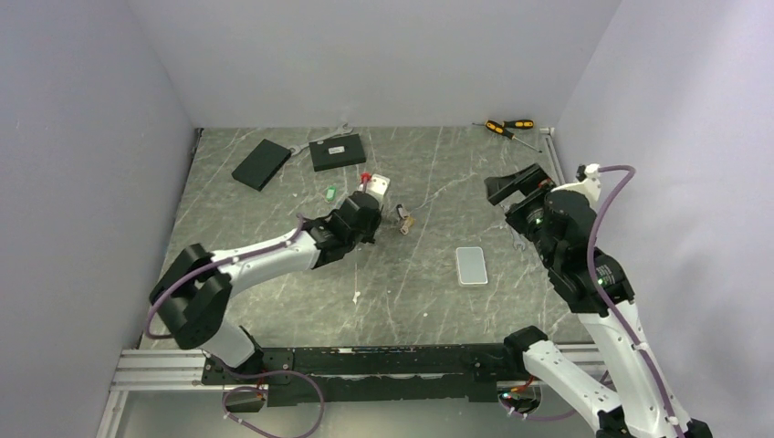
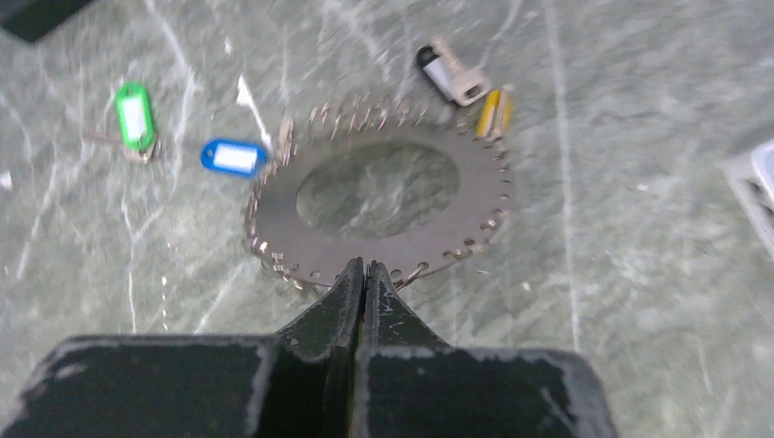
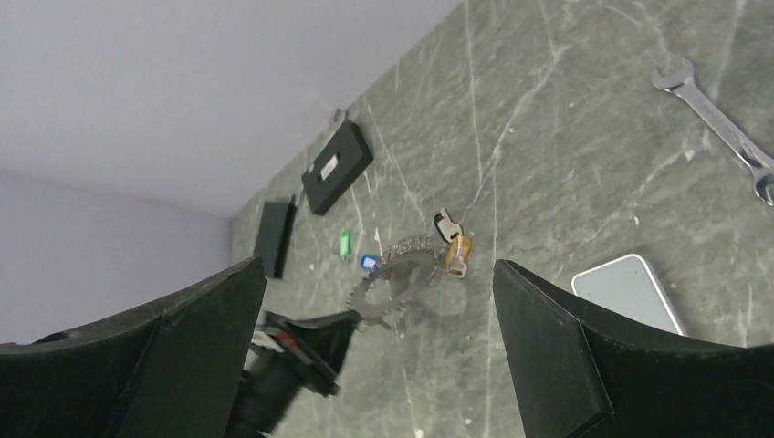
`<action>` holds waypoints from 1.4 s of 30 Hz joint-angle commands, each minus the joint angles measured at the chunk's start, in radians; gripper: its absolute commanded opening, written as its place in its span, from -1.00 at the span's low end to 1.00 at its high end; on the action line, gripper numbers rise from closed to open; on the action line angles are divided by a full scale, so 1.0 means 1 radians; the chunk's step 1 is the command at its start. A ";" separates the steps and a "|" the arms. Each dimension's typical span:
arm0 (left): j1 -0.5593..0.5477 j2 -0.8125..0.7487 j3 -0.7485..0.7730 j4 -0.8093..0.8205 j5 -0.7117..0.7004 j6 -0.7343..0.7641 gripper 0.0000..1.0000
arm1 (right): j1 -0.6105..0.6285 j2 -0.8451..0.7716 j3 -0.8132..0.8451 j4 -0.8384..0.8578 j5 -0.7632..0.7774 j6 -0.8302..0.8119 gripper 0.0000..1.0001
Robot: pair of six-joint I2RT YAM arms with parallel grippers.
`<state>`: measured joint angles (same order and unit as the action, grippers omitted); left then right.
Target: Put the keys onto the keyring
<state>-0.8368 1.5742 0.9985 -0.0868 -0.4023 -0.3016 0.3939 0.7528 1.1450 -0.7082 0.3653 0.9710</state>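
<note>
The keyring (image 2: 278,214) is a dark grey toothed ring, held just above the table. My left gripper (image 2: 365,266) is shut on its near rim; in the top view this gripper (image 1: 372,219) hides most of the ring. The keys lie around the ring: a green-tagged one (image 2: 134,116) and a blue-tagged one (image 2: 235,156) at its left, a yellow one (image 2: 493,111) and a black-and-white one (image 2: 447,73) at its far edge. The right wrist view shows the keyring (image 3: 370,308) with the yellow key (image 3: 456,251) beyond. My right gripper (image 1: 516,187) hangs open and empty, high at the right.
A phone (image 1: 471,265) lies right of centre. Two flat black boxes (image 1: 261,164) (image 1: 337,153) sit at the back left, with a wrench (image 1: 338,130) behind them. Two screwdrivers (image 1: 507,127) lie at the back right. Another wrench (image 3: 721,128) lies near the phone.
</note>
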 commanded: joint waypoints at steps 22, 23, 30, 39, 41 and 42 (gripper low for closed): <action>0.050 -0.379 0.021 0.088 0.511 0.381 -1.00 | 0.002 -0.073 -0.270 0.516 -0.666 -0.579 0.99; 0.053 -0.391 0.024 0.088 0.529 0.381 -1.00 | 0.002 -0.074 -0.277 0.527 -0.683 -0.585 0.99; 0.098 -0.424 0.059 0.062 0.677 0.360 -1.00 | 0.002 -0.093 -0.341 0.595 -0.774 -0.655 0.99; 0.132 -0.439 0.107 0.059 0.916 0.324 -1.00 | 0.002 -0.230 -0.517 0.793 -0.868 -0.739 0.99; 0.134 -0.441 0.119 0.059 0.968 0.316 -1.00 | 0.002 -0.252 -0.542 0.818 -0.890 -0.751 0.88; 0.136 -0.438 0.126 0.056 1.008 0.312 -1.00 | 0.002 -0.256 -0.547 0.820 -0.915 -0.763 0.83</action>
<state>-0.7082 1.1748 1.0515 -0.0795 0.4274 0.0296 0.3939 0.5323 0.6212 -0.0376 -0.4641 0.2676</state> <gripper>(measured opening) 0.014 0.958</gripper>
